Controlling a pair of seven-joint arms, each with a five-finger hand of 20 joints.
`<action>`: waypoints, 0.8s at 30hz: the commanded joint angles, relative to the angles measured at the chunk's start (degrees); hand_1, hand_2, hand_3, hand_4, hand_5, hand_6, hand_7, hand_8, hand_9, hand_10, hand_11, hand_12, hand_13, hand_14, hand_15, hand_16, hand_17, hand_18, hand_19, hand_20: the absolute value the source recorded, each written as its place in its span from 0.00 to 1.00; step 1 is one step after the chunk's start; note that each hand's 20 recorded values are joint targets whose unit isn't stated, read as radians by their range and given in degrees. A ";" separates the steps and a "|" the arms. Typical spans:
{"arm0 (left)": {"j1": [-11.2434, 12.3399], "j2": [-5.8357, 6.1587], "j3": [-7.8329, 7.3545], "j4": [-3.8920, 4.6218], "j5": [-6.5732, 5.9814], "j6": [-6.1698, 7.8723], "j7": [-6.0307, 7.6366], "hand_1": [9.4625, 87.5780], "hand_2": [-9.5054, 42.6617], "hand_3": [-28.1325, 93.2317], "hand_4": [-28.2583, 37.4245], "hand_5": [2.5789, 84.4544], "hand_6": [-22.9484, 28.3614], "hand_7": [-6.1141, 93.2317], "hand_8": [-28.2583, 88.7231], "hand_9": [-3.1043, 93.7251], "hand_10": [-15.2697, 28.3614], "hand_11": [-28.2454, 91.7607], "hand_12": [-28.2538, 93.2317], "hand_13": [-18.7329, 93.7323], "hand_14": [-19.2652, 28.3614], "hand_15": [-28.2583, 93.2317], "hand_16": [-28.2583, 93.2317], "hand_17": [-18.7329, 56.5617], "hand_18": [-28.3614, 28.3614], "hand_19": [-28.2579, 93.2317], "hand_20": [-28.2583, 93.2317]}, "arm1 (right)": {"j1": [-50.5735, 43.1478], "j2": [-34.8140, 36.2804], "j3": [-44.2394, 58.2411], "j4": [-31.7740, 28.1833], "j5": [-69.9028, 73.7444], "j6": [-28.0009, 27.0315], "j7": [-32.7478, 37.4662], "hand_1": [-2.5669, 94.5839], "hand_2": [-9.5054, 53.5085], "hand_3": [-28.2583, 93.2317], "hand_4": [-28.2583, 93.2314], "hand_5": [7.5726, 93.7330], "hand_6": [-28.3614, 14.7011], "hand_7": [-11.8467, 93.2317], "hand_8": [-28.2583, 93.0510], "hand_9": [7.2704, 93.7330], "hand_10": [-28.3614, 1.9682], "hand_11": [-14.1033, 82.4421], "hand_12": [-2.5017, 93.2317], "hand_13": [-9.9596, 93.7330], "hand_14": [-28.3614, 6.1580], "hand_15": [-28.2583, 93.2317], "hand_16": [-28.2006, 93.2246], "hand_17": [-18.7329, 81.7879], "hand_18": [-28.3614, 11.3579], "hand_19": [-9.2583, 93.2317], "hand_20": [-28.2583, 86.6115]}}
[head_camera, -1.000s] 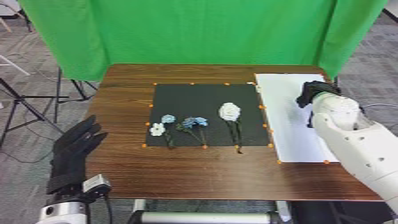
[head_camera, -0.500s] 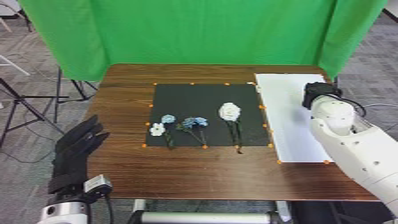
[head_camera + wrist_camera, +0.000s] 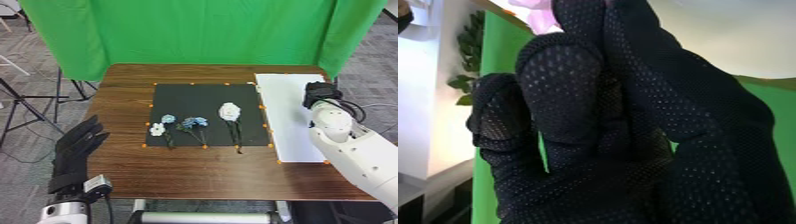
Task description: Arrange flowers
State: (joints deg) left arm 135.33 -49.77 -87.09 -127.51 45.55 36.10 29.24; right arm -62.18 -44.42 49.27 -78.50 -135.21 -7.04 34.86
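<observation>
In the head view, my right hand (image 3: 322, 92) is over the white sheet's (image 3: 289, 120) right edge. In the right wrist view, the fingers and thumb of my right hand (image 3: 629, 115) come together, holding nothing. My left hand (image 3: 75, 145) stays open with straight fingers at the table's left edge. On the black mat (image 3: 191, 94) lie a small white flower (image 3: 157, 129), a light blue flower (image 3: 168, 119), a darker blue flower cluster (image 3: 193, 122) and a large white flower (image 3: 230, 111).
The brown table (image 3: 178, 175) surrounds mat and sheet, which have small orange markers along their edges. A green curtain (image 3: 204, 35) hangs behind the table's far edge. A black tripod (image 3: 31, 97) stands on the floor to the left.
My right hand has moved to the right, from over the white sheet to its right edge, and has turned. The left hand and the flowers on the mat have stayed put.
</observation>
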 commanded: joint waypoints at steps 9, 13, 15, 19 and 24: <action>1.30 1.61 -0.13 -0.49 -1.36 1.26 0.83 0.23 0.28 0.92 0.17 0.44 0.64 0.23 0.14 0.36 0.79 0.54 0.27 0.38 0.97 0.77 0.08 0.13 0.88 0.73 0.26 | -2.69 2.46 2.47 -13.29 0.10 3.41 -1.63 0.60 0.00 0.87 0.00 0.86 0.66 0.35 0.27 0.96 0.79 0.31 0.46 0.93 0.82 0.72 0.41 0.69 0.26 1.00 0.40; 0.92 2.08 0.29 -0.36 -1.59 1.34 0.94 0.23 0.28 0.92 0.17 0.44 0.64 0.23 0.14 0.36 0.79 0.54 0.27 0.38 0.97 0.77 0.08 0.13 0.88 0.73 0.26 | -1.58 2.76 1.66 -13.17 -1.59 -0.13 -2.84 0.60 0.00 0.87 0.00 0.84 0.65 0.35 0.28 0.94 0.76 0.32 0.47 0.90 0.79 0.73 0.42 0.68 0.27 1.00 0.40; 0.82 1.99 0.19 -0.33 -1.12 0.94 0.54 0.23 0.28 0.92 0.17 0.44 0.64 0.23 0.14 0.36 0.79 0.54 0.27 0.38 0.97 0.77 0.08 0.13 0.88 0.73 0.26 | -1.71 2.69 2.84 -12.52 -2.39 -3.45 -3.98 0.57 0.00 0.88 0.00 0.78 0.61 0.35 0.26 0.87 0.69 0.32 0.43 0.86 0.82 0.74 0.44 0.64 0.27 1.00 0.38; 0.79 1.77 0.00 -0.38 -0.79 0.88 0.34 0.23 0.28 0.92 0.17 0.44 0.64 0.23 0.14 0.36 0.79 0.54 0.27 0.38 0.97 0.77 0.08 0.13 0.88 0.73 0.26 | -0.77 2.25 4.23 -10.06 -0.63 -10.79 -2.82 0.49 0.00 0.90 0.00 0.60 0.55 0.30 0.14 0.61 0.38 0.40 0.22 0.72 0.73 0.79 0.42 0.56 0.25 1.00 0.31; 0.90 2.15 0.33 -0.30 -1.56 1.41 1.27 0.23 0.28 0.92 0.17 0.44 0.64 0.23 0.14 0.36 0.79 0.54 0.27 0.38 0.97 0.77 0.08 0.13 0.88 0.73 0.26 | -0.17 3.17 4.58 -7.55 1.72 -12.42 -0.25 0.45 0.00 0.92 0.00 0.54 0.51 0.27 0.14 0.54 0.30 0.36 0.20 0.68 0.63 0.82 0.40 0.54 0.24 1.00 0.29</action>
State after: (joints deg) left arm 135.76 -47.89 -86.94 -127.58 44.61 36.87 29.78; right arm -63.72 -42.89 53.41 -89.92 -136.39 -20.00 30.99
